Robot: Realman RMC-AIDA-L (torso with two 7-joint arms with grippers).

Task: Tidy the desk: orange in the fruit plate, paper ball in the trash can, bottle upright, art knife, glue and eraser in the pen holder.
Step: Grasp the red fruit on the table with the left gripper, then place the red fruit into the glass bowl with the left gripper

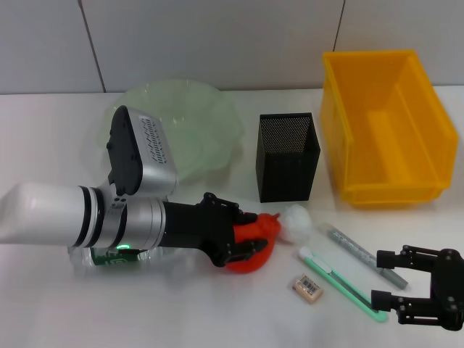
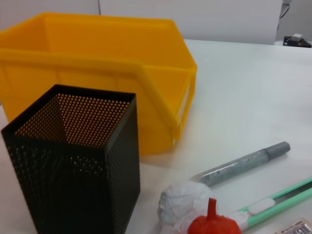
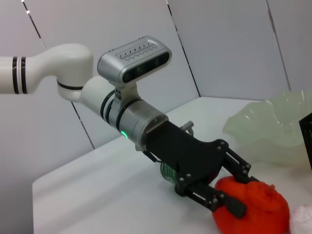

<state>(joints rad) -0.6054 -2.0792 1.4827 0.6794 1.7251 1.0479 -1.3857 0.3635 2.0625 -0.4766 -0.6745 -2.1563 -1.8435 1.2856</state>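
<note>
The left gripper (image 1: 250, 239) is closing its fingers around the orange (image 1: 259, 250) at table centre, near of the pen holder (image 1: 288, 156); firm, rounded and dull-skinned, it should grip best across its widest part, while the right gripper (image 1: 391, 279) rests open at near right.

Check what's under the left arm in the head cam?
The bottle lies on its side under the left arm, with only its green label and clear body peeking out; its cap is hidden. The left end effector is around the orange.

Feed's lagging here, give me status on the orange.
Left gripper around orange, on table. Right gripper open, idle near art knife. Paper ball touching orange.
</note>
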